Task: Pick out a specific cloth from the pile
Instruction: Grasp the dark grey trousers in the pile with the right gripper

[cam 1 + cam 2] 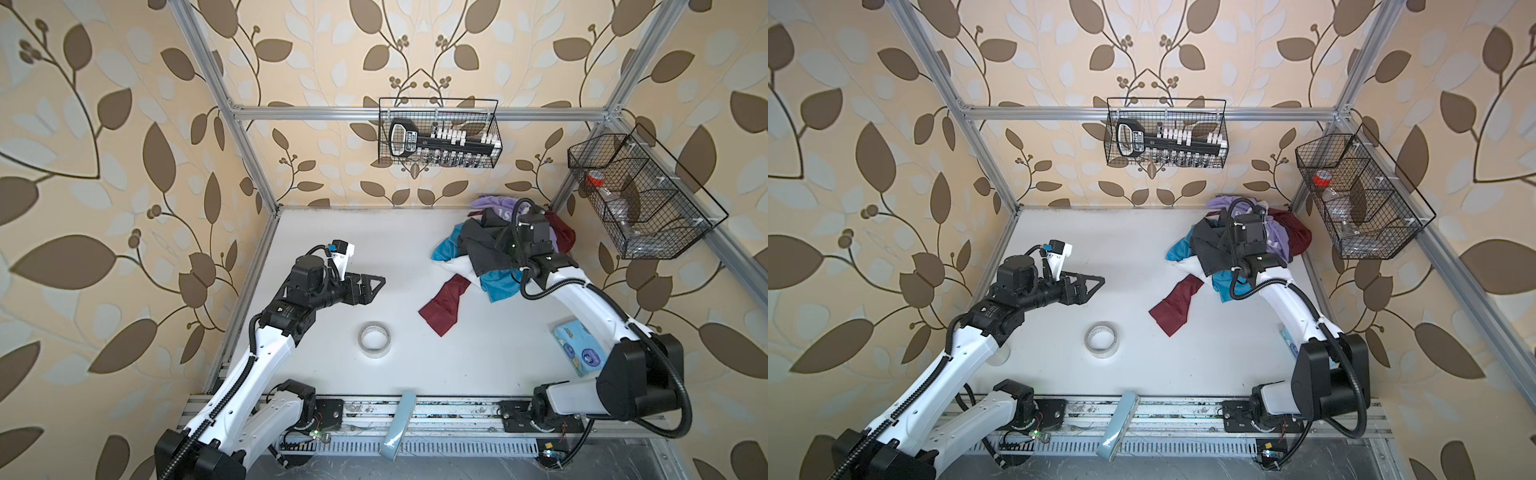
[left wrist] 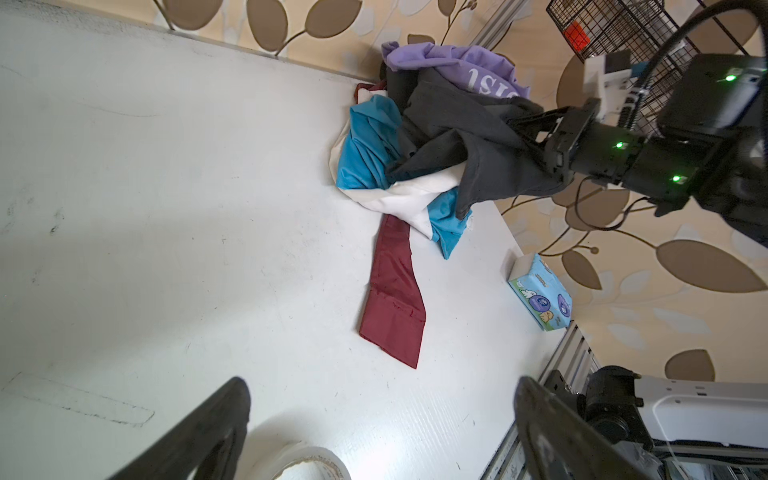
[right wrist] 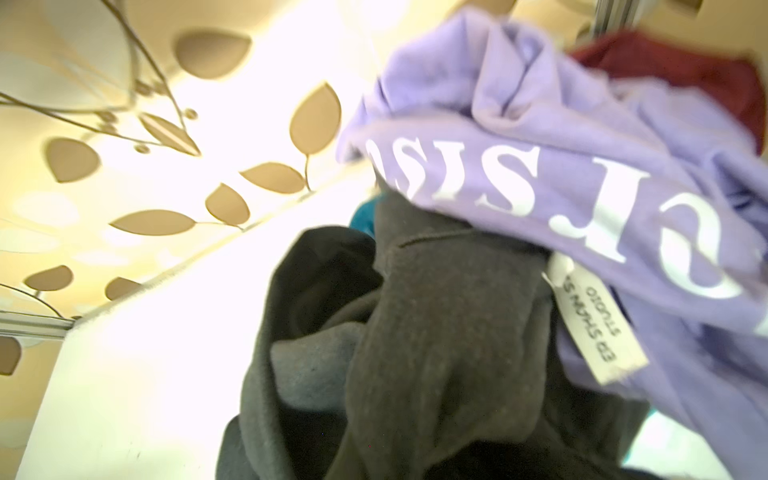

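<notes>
Cloth [image 1: 482, 249] gripped, not yet clear of pile [image 1: 446, 251].
Both top views: the pile lies in the far right corner of the table [image 1: 1100, 257], with the dark cloth on top. Left wrist view: right gripper [image 2: 515, 124] closed on a bunched fold of it; left gripper [image 2: 382, 386] wide open and empty. Right wrist view: the cloth lies against the lavender shirt [image 3: 582, 166], so pulling it free looks left to do.

White shells, black joints and ribbed black cables on left arm [image 1: 270, 349] and right arm [image 1: 582, 297]; left gripper [image 1: 380, 282] black, triangular.
</notes>
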`<action>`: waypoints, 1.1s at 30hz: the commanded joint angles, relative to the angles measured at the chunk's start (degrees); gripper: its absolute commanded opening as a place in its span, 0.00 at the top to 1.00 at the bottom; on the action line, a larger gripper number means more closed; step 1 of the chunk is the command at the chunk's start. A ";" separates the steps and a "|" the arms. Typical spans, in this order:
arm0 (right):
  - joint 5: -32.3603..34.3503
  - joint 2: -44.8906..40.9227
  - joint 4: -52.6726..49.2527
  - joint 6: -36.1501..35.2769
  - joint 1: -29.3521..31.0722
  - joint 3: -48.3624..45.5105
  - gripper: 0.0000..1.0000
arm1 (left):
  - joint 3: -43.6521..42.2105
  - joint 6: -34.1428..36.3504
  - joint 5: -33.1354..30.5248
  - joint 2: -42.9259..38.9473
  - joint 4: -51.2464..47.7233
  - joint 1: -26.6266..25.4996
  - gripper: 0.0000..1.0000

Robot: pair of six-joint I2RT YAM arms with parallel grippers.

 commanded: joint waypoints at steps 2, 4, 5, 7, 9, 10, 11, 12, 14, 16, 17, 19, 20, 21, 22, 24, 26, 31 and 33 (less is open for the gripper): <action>-0.61 -4.07 1.39 -6.09 -0.06 6.99 1.00 | -0.26 -0.19 0.68 -1.25 1.25 -0.58 0.01; -2.54 -3.81 -1.24 -7.25 -0.63 10.52 1.00 | -0.36 -0.22 0.72 -1.46 1.29 -0.73 0.01; -3.69 -3.51 -2.58 -7.29 -1.21 11.88 1.00 | -0.46 -0.21 0.68 -1.55 1.27 -0.81 0.01; -6.93 -2.22 -5.32 -7.20 -2.60 13.82 1.00 | -0.58 -0.17 0.55 -1.64 1.25 -0.91 0.01; -9.01 -0.87 -7.09 -6.73 -4.00 13.56 1.00 | -0.59 -0.23 0.37 -1.79 1.21 -1.04 0.01; -10.02 -0.19 -7.39 -6.42 -4.90 12.47 1.00 | -0.60 -0.19 0.22 -1.88 1.19 -1.08 0.01; -11.30 0.44 -7.44 -6.07 -5.67 11.21 1.00 | -0.59 -0.20 0.20 -1.93 1.17 -1.16 0.01; -12.69 1.26 -7.39 -5.84 -6.44 9.51 1.00 | -0.69 -0.17 0.11 -2.00 1.17 -1.24 0.01; -13.94 3.23 -6.68 -5.57 -7.45 6.25 1.00 | -0.76 -0.16 0.03 -1.90 1.21 -1.36 0.01; -15.62 6.09 -6.11 -5.56 -8.54 2.85 0.94 | -0.72 -0.01 0.02 -1.77 1.08 -1.52 0.01; -16.55 7.35 -6.03 -5.51 -9.03 1.83 0.92 | -0.76 0.00 -0.02 -1.69 1.08 -1.52 0.01; -18.39 9.99 -5.55 -5.52 -9.88 0.16 0.81 | -0.65 0.05 -0.07 -1.70 1.00 -1.61 0.01; -18.88 10.90 -5.31 -5.44 -10.01 -0.36 0.78 | -0.60 0.06 -0.07 -1.70 1.03 -1.61 0.01; -19.64 11.70 -4.56 -5.49 -10.06 -1.02 0.69 | -0.64 0.08 -0.07 -1.82 1.00 -1.69 0.01; -20.23 12.21 -3.71 -5.06 -10.05 -1.57 0.57 | -0.60 0.09 -0.07 -1.77 0.97 -1.70 0.01; -21.84 13.08 -2.29 -4.49 -10.10 -2.25 0.44 | -0.61 0.13 -0.07 -1.66 0.90 -1.78 0.01; -22.83 13.57 -1.22 -3.93 -10.13 -2.52 0.37 | -0.62 0.15 -0.07 -1.58 0.92 -1.87 0.01; -23.37 13.66 -0.33 -3.38 -10.20 -2.10 0.44 | -0.59 0.31 -0.16 -1.31 1.03 -2.05 0.01; -22.87 13.49 -0.36 -3.28 -10.28 -1.91 0.88 | -0.59 0.35 -0.24 -1.18 0.92 -2.05 0.01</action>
